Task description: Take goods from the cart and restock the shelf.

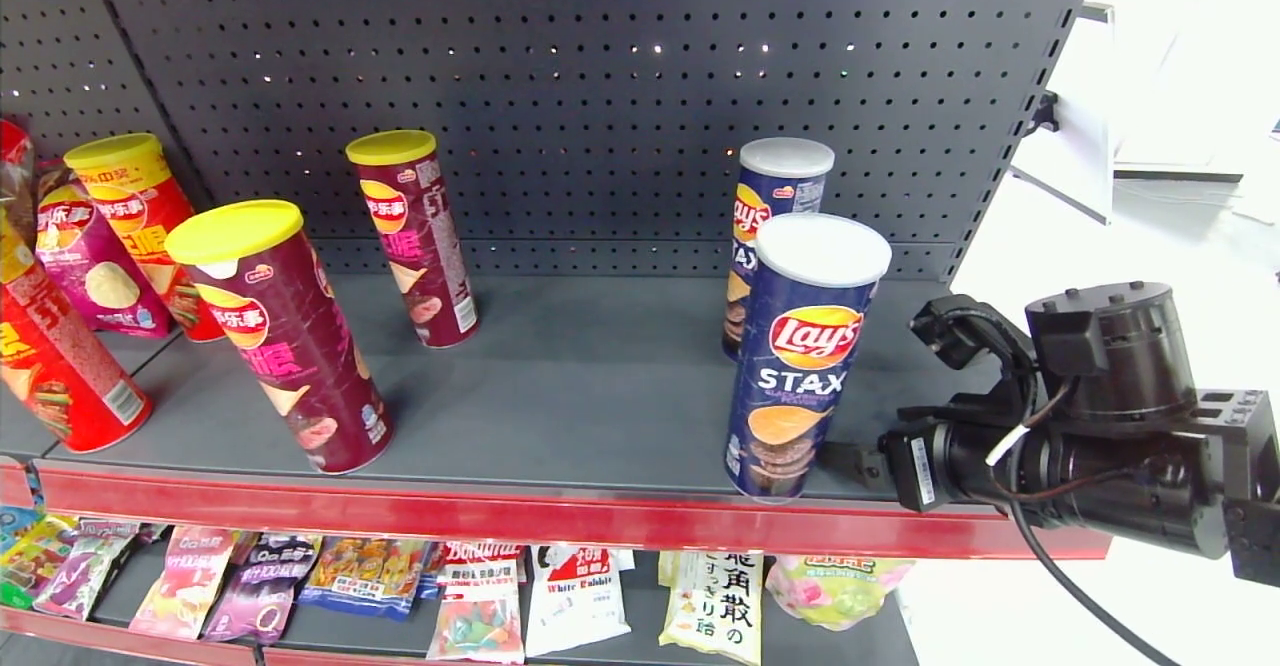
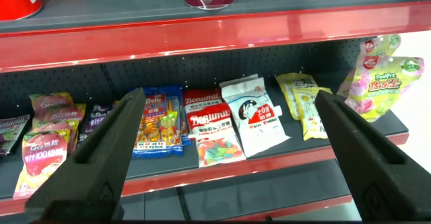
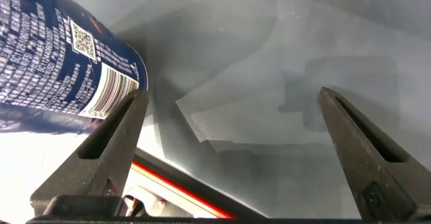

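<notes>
Noted grey shelf with red front lip spanning mid-frame. Logged front blue can upright at the lip, right of centre, with second blue can just behind and maroon can at lower left. Found right gripper spread, pinching nothing, one finger just beside front blue can's base. Found left gripper spread, empty, facing snack bags on lower shelf.

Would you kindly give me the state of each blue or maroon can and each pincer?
Front blue can: standing, lid on.
Rear blue can: standing, lid on.
Front maroon can: standing, lid on.
Rear maroon can: standing, lid on.
Left pincer: open, empty.
Right pincer: open, empty.
</notes>
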Controlling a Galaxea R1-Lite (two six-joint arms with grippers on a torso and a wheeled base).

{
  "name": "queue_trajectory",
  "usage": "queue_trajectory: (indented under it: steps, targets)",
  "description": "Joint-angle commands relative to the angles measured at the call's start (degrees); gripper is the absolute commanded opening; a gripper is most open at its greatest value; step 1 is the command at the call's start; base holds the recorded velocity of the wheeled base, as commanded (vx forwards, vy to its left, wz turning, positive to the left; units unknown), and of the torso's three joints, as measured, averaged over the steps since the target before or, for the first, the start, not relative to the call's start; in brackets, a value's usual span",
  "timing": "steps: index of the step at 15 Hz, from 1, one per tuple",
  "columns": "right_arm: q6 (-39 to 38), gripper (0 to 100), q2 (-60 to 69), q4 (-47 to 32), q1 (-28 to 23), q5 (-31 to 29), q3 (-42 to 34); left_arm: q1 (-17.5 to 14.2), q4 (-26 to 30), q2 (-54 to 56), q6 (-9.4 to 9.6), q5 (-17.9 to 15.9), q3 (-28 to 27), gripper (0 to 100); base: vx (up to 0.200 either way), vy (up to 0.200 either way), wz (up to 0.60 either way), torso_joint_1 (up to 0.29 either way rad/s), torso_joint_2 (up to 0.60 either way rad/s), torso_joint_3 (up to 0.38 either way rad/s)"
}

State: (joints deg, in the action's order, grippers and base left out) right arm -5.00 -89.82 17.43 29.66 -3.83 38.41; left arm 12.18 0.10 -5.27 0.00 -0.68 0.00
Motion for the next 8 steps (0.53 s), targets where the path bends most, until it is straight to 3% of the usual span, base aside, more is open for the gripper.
queue_trajectory:
  steps: [1, 8]
  targets:
    - [0.1, 100, 0.1, 0.1, 0.0, 0.0, 0.1, 0.0, 0.0, -0.1, 0.00, 0.0, 0.0, 100, 0.000, 0.000, 0.00, 0.000, 0.00, 0.000]
    - [0.6, 100, 4.1, -0.1, -2.4, 0.0, 0.0, 0.0, 0.0, -0.1, 0.00, 0.0, 0.0, 100, 0.000, 0.000, 0.00, 0.000, 0.00, 0.000]
